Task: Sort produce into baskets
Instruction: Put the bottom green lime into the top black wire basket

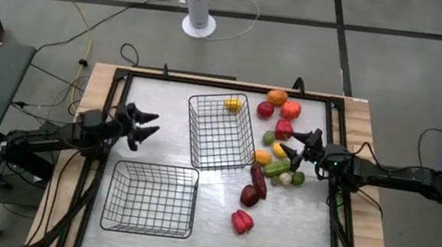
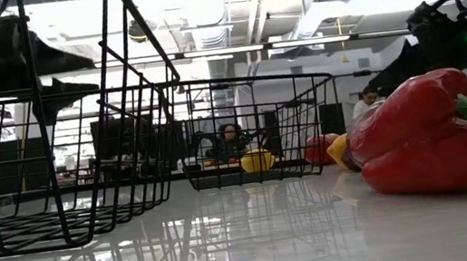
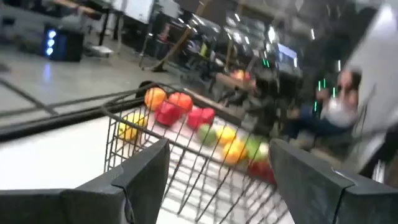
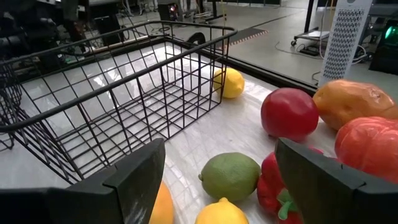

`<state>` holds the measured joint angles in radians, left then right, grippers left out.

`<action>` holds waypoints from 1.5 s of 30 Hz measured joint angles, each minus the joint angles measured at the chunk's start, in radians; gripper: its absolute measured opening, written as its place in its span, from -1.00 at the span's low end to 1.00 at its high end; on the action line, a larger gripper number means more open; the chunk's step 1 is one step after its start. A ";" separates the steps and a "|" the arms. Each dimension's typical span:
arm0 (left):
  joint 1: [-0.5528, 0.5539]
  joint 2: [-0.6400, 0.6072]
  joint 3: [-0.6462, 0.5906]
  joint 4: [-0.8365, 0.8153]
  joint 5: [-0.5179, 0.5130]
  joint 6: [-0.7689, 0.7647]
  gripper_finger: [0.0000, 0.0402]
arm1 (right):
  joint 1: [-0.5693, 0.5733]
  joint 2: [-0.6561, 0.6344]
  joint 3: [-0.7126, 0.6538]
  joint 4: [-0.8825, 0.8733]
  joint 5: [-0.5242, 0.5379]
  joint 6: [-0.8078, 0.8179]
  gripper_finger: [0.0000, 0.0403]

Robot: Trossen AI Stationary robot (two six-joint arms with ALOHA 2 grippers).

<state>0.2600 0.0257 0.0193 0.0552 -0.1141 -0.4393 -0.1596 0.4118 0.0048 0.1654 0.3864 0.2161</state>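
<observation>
While the right claw hangs released over the produce pile at centre right, the left claw, also spread, sits centre left. Between them stands a basket with a yellow piece behind it; another basket lies lower left.

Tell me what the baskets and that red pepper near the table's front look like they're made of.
Baskets: thin black wire, likely coated metal, welded into an open grid. Red pepper: probably moulded plastic, with a smooth glossy skin showing sharp highlights. Both grippers are open and hold nothing.
</observation>
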 joint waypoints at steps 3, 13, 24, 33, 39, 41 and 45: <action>0.000 0.000 0.000 0.003 -0.046 -0.062 0.30 | 0.000 0.000 0.000 0.003 0.000 -0.001 0.64; 0.000 0.000 0.000 0.002 -0.129 -0.073 0.30 | 0.000 0.000 0.000 -0.002 -0.012 -0.012 0.64; 0.001 0.000 0.000 0.057 -0.132 -0.060 0.30 | -0.007 0.004 0.052 -0.067 -0.062 0.052 0.63; 0.000 0.000 0.000 0.371 -0.004 0.281 0.30 | 0.070 0.153 0.322 -0.264 -0.045 -0.076 0.56; 0.001 0.002 0.000 0.495 -0.092 0.271 0.30 | 0.165 0.336 0.476 -0.440 0.024 -0.045 0.56; 0.001 0.010 0.000 0.521 -0.080 0.249 0.30 | 0.211 0.399 0.532 -0.524 0.077 -0.015 0.56; 0.001 0.073 0.031 0.488 -0.077 0.182 0.30 | 0.286 0.520 0.653 -0.699 0.109 0.067 0.56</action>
<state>0.2607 0.0986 0.0498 0.5431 -0.1908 -0.2576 0.1265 0.9322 0.6578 -0.5339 0.4953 0.2830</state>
